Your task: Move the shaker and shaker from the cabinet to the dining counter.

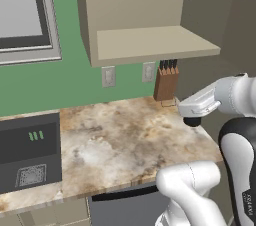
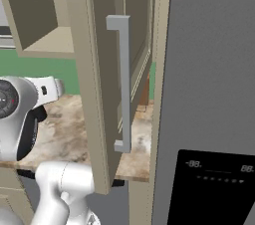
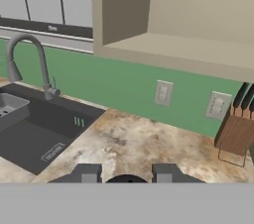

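Beige cabinet [image 1: 150, 45] stands open, its shelf [image 1: 155, 42] bare.

The cabinet [image 2: 45, 30] stands open — door [image 2: 99, 69] swung out, slim metal handle [image 2: 124, 84] facing the camera.

A green wall [image 1: 75, 77] with two outlets [image 3: 162, 93] is seen behind a marbled counter [image 1: 125, 140]. A knife block [image 1: 166, 81] is stood at its back, a dark sink [image 3: 34, 129] and curved faucet [image 3: 30, 59] to the left.
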Robot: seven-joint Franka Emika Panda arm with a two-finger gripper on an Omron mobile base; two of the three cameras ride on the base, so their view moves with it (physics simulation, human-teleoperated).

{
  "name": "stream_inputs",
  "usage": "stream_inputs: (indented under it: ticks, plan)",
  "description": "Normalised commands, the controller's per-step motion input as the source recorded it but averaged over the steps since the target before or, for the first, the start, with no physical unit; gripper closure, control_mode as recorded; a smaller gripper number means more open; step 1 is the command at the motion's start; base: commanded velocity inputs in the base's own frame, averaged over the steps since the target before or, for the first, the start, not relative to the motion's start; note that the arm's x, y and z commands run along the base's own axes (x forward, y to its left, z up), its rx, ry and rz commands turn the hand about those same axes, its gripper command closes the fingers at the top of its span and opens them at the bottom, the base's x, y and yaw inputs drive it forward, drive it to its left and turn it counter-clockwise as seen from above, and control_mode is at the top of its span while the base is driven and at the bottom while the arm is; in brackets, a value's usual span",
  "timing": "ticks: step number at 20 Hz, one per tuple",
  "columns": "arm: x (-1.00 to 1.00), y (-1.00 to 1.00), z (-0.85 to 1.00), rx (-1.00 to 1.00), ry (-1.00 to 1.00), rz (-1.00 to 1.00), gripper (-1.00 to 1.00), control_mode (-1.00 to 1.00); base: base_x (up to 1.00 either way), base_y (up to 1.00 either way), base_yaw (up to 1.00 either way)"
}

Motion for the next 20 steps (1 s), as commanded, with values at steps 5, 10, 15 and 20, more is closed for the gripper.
stream_inputs:
  ticks: [5, 10, 15, 20]
  plan:
    - [0.00, 0.00, 0.00, 0.00, 0.00, 0.00, 1.00, 1.00, -0.52, 0.00, 0.00]
    - [0.00, 0.00, 0.00, 0.00, 0.00, 0.00, 1.00, 1.00, -0.90, 0.00, 0.00]
    - [0.00, 0.00, 0.00, 0.00, 0.00, 0.00, 1.00, 1.00, -0.71, 0.00, 0.00]
    - [0.00, 0.00, 0.00, 0.00, 0.00, 0.00, 1.00, 1.00, -0.33, 0.00, 0.05]
